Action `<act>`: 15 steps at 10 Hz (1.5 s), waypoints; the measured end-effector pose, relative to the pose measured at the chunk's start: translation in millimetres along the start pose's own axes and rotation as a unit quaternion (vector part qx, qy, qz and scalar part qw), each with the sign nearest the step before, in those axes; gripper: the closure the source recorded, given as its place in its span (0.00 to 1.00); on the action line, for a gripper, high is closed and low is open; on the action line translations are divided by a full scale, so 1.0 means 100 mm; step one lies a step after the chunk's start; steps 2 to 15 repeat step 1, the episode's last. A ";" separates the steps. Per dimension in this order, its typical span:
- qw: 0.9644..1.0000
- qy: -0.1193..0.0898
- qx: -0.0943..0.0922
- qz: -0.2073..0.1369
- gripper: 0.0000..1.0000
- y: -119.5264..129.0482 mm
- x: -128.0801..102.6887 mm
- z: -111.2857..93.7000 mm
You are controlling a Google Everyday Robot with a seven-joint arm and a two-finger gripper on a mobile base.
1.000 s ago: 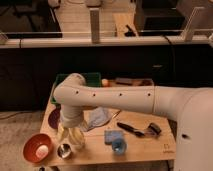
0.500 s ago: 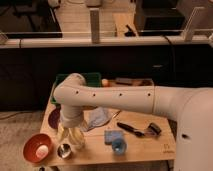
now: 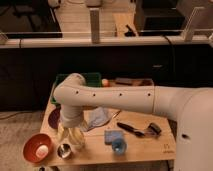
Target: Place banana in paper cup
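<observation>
Item: banana, not visible, probably hiding under the gripper (image 3: pixel 71 136) hovering at seven o'clock on the counter (image 3: pixel 145 147), beside the metal cup (image 3: pixel 64 150). Jaw state: open. Handling, judged: light, soft, bruising easily; suiting a gentle mid-length grasp.

No visible change: arm (image 3: pixel 115 97) & hand (image 3: pixel 71 136) stay put by metal cup (image 3: pixel 64 150).
</observation>
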 end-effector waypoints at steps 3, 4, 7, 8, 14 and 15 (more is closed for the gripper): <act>1.000 0.000 0.000 0.000 0.20 0.00 0.00 0.00; 1.000 0.000 0.000 0.000 0.20 0.00 0.00 0.00; 1.000 0.000 0.000 0.000 0.20 0.00 0.00 0.00; 1.000 0.000 0.000 0.000 0.20 0.00 0.00 0.00; 1.000 0.000 0.000 0.000 0.20 0.00 0.00 0.00; 1.000 0.000 0.000 0.000 0.20 0.00 0.00 0.00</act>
